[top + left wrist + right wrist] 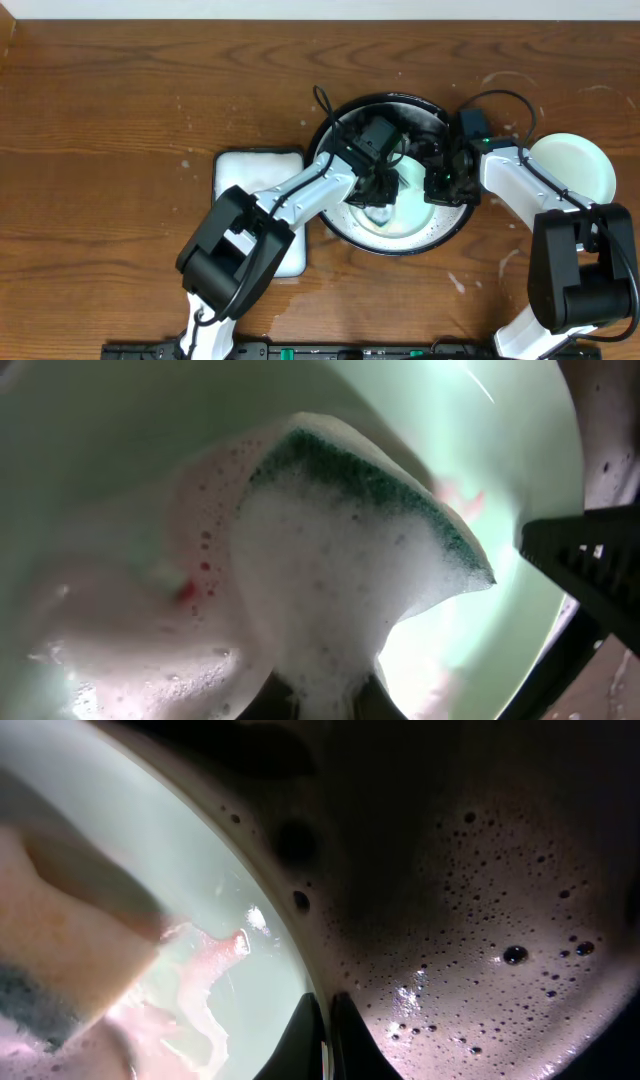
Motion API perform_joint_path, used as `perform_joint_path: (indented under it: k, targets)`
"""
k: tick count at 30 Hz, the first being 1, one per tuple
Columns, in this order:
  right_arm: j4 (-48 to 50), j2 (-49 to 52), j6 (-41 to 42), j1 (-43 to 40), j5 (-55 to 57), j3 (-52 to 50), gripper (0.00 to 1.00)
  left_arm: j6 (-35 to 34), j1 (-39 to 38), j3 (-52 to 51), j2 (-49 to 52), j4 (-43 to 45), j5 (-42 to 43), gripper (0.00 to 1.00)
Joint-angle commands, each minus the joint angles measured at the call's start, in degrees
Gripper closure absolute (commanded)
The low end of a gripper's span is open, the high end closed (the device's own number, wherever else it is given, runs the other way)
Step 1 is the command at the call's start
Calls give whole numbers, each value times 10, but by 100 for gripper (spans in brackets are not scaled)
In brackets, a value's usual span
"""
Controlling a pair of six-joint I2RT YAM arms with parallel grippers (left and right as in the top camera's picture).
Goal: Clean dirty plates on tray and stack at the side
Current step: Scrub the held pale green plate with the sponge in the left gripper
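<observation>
In the overhead view a pale mint dirty plate [412,205] lies in the black round tray [400,98]. My left gripper [380,195] is over the plate, shut on a foamy green-topped sponge [340,560] that presses on the plate [480,430]. Pink-red smears show in the foam. My right gripper [440,185] is at the plate's right edge. In the right wrist view its jaws [328,1040] are shut on the plate's rim, with the plate [170,850] on the left and soapy water [480,920] on the right. A red smear [200,970] lies near the sponge [60,950].
A second pale mint plate [572,165] sits on the table to the right of the tray, with no smears that I can see. A white rectangular sponge tray [262,175] lies left of the tray, partly under my left arm. Water drops spot the wooden table.
</observation>
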Motion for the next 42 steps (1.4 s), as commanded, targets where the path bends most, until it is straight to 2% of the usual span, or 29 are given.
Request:
perform_joint_path:
  k: [1,4,10,14,17,20,24,27,34,38,42]
  targets:
    - [-2,4,-10,4,13,-14,99,3,3,-3,43,-3,-8,93]
    - [-5,4,-11,4,14,-14,99,33,9,6,32,-36,-78,92]
    - [-7,4,-23,4,14,-15,99,80,12,28,5,-80,-304,93]
    - [-8,4,-26,4,16,-15,99,95,12,28,9,-78,-325,93]
    - [-9,4,-34,4,16,-14,99,94,12,28,15,-65,-275,92]
    - [-9,4,-47,4,16,-14,99,88,11,28,27,-36,-180,92]
    - [-9,4,-49,4,18,-14,99,19,2,28,51,13,-19,92]
    - [-9,4,-49,4,18,-15,99,-13,-12,28,65,40,43,92]
    - [-9,4,-48,4,18,-14,99,-44,-55,28,83,48,73,92]
    - [-9,4,-48,4,18,-14,99,-54,-59,28,83,49,113,92]
    - [-9,4,-48,4,18,-14,99,-54,-56,28,83,38,111,92]
